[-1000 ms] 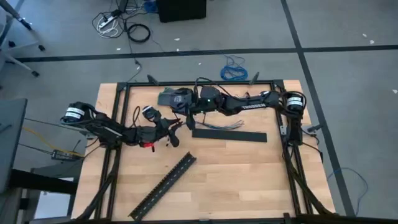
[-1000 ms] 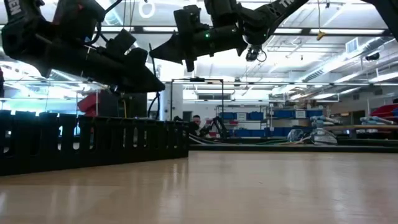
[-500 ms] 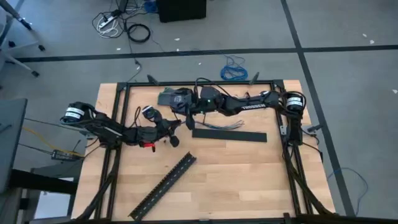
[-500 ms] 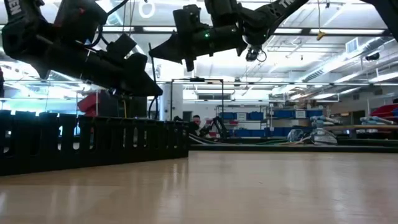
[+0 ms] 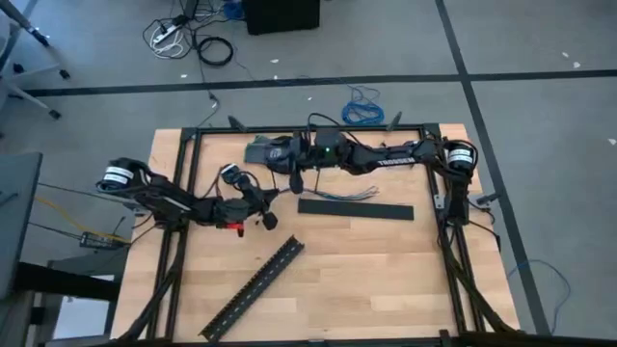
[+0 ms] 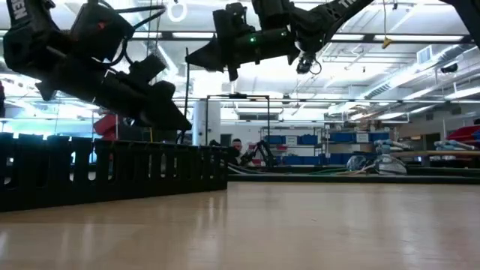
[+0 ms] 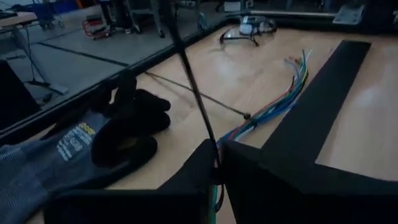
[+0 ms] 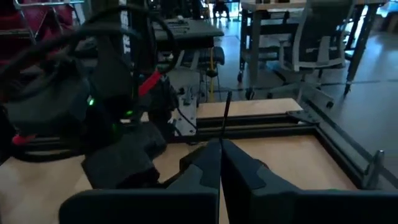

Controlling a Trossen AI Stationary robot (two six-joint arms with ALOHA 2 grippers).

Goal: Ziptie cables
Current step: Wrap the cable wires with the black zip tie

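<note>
My left tool [image 5: 270,221] hangs above the tabletop [image 5: 386,280], fingers pinched on a thin black strand, probably a ziptie [image 7: 193,93]. My right tool [image 5: 295,183] likewise grips a thin strand. The cables [image 5: 349,195] lie beside the flat black strip [image 5: 355,209], bundled by a ziptie. I worry the strand could slip free before looping them. No containers visible.

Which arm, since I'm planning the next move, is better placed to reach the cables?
Probably left. The left gripper hangs nearer the cables than the right gripper, though both have fingers shut on a thin dark strand.
</note>
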